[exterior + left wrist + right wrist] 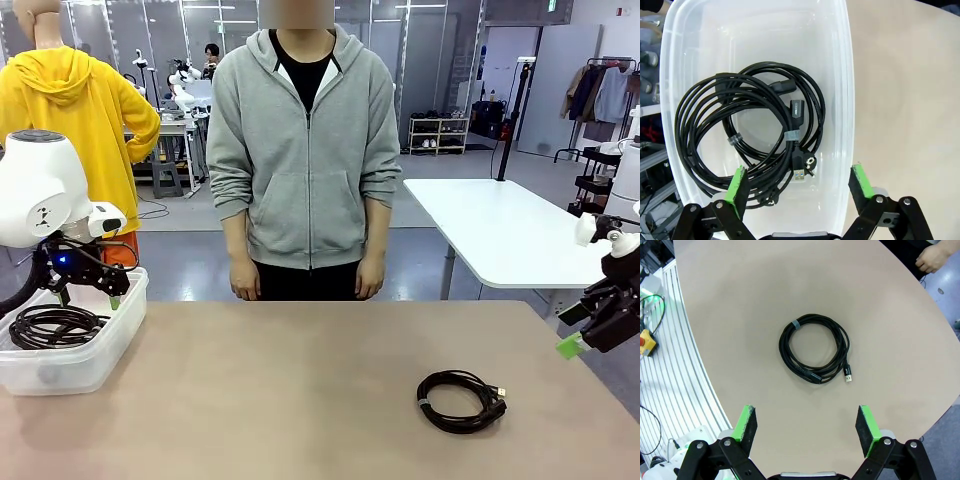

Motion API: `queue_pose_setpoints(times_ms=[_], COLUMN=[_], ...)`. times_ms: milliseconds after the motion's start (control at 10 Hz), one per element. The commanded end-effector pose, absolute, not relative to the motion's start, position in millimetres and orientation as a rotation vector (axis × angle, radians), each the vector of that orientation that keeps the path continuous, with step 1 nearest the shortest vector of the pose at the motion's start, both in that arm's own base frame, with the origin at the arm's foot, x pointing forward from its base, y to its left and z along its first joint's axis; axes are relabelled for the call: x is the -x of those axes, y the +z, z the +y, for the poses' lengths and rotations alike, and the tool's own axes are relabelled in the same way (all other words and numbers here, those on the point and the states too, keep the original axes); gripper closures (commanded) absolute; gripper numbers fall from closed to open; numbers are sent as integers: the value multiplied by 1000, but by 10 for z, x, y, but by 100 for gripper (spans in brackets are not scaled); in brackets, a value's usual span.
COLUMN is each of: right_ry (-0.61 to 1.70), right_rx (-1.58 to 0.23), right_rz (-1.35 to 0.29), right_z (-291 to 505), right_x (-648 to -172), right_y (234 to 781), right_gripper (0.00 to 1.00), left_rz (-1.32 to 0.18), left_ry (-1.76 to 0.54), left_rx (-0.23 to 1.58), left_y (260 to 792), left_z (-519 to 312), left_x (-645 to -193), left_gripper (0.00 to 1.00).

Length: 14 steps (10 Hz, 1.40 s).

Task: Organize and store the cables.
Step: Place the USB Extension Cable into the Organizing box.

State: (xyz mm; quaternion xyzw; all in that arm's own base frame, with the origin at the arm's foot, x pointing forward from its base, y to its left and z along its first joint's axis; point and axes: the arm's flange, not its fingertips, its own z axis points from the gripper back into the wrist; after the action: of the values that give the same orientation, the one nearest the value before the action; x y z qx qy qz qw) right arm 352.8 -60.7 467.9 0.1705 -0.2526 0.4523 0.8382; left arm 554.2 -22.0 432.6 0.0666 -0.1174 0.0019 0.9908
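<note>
One black coiled cable (pixel 460 400) (pixel 814 349) lies flat on the tan table, right of centre, with a small connector tip at its edge. More coiled cables (pixel 55 325) (pixel 750 135) lie tangled inside a clear plastic bin (pixel 125 335) (pixel 840 75) at the table's left edge; one has a chunky plug. My left gripper (pixel 88 297) (pixel 800 184) hangs open just above the bin, empty, both its fingers over the bin's inside. My right gripper (pixel 572 330) (pixel 807 427) is open and empty, raised at the table's right edge, well apart from the loose coil.
A person in a grey hoodie (pixel 305 150) stands at the far side, arms down, one hand (pixel 935 257) near the table edge. A white table (pixel 500 230) stands behind on the right. The tan table (pixel 300 380) is bare between the bin and the coil.
</note>
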Motion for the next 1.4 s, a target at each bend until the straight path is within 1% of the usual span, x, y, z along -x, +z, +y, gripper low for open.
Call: queue_pose_setpoints(times_ms=[0,400,500,600,700,800,900,1000,1200,1300], right_ry=[935,935,935,935,935,935,935,935,935,935], right_rx=[-359,-359,-359,-359,-359,-359,-359,-359,-359,-359], right_rz=[-536,-536,-536,-536,-536,-536,-536,-536,-536,-536], right_z=[-594,-594,-594,-594,-594,-594,-594,-594,-594,-594], right_x=[-3553,-3553,-3553,-3553,-3553,-3553,-3553,-3553,-3553,-3553], right_y=[4691,4691,4691,4691,4691,4691,4691,4691,4691,4691], right_gripper=[0,0,0,0,0,0,0,0,0,0], left_rz=[-237,-235,-267,-307,-328,-310,-293,-327,-452,-506], left_ry=[-15,4,-47,-77,-81,-137,-241,-354,-630,-695], left_rx=[-143,-134,-13,63,149,220,306,368,379,379], left_y=[4335,4326,4730,5048,5322,5539,5705,5901,6163,6220], left_z=[-191,-220,-330,-372,-378,-348,-277,-196,-72,3], left_x=[-5578,-5542,-5533,-5408,-5224,-4938,-4648,-4324,-3745,-3529], left_gripper=[0,0,0,0,0,0,0,0,0,0])
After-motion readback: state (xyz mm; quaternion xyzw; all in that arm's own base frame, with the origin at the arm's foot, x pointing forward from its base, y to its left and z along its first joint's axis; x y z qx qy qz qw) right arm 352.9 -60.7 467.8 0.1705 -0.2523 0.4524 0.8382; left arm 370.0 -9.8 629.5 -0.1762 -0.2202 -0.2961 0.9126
